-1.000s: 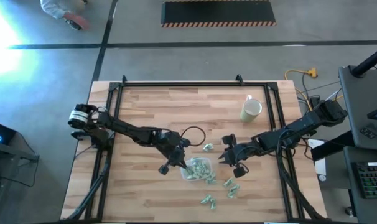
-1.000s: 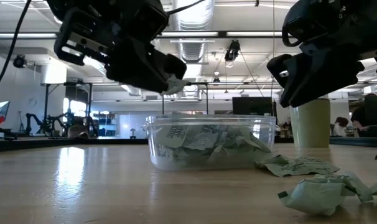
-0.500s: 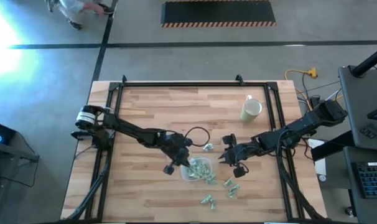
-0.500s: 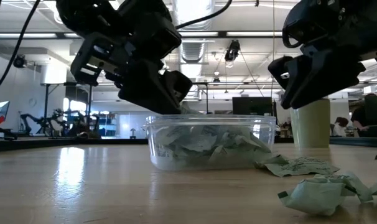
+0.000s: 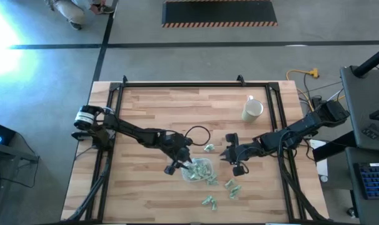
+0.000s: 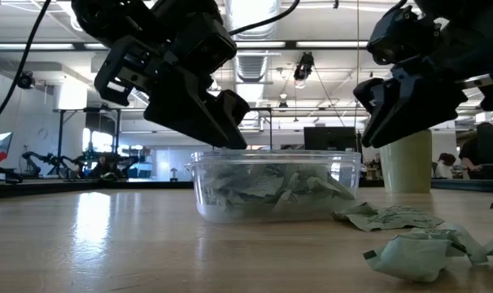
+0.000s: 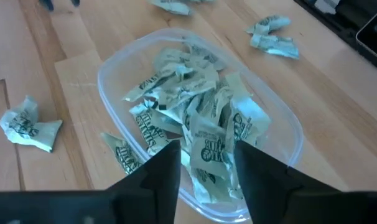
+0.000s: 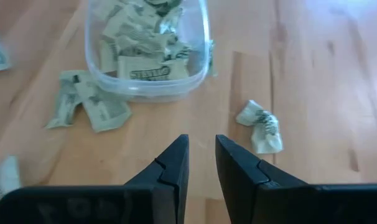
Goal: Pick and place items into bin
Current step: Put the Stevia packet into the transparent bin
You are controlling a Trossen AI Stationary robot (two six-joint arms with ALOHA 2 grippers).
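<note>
Translucent plastic is your reference point: the bin [image 5: 197, 170] sits on the table [image 5: 152, 112] a little toward the near edge, and it is already well filled with pale-green wrapped items [image 7: 195, 118]. So most of the job looks done. You still have loose pieces outside it: one lies just beyond the bin [image 5: 209, 148], a few lie on its near right side [image 5: 231, 185], and another sits closer to the table's near edge [image 5: 208, 201].

Your left gripper [image 5: 184, 165] hangs directly over the bin, its fingers [image 7: 160, 171] parted and holding nothing, with only the pile showing between them. Your right gripper [image 5: 234, 157] hovers just right of the bin, beside a stray crumpled piece [image 8: 260, 124]; its fingers [image 8: 171, 165] stand slightly apart and carry nothing. I'd judge that piece the likely next pick.

Beyond that, a cream mug [image 5: 252, 110] stands well apart, toward the far right of the butcher-block wooden top, which has a black frame around it. The low view shows a big workshop hall with ceiling lights [image 6: 255, 16]; a yellow cable [image 5: 305, 74] lies on the grey floor.
</note>
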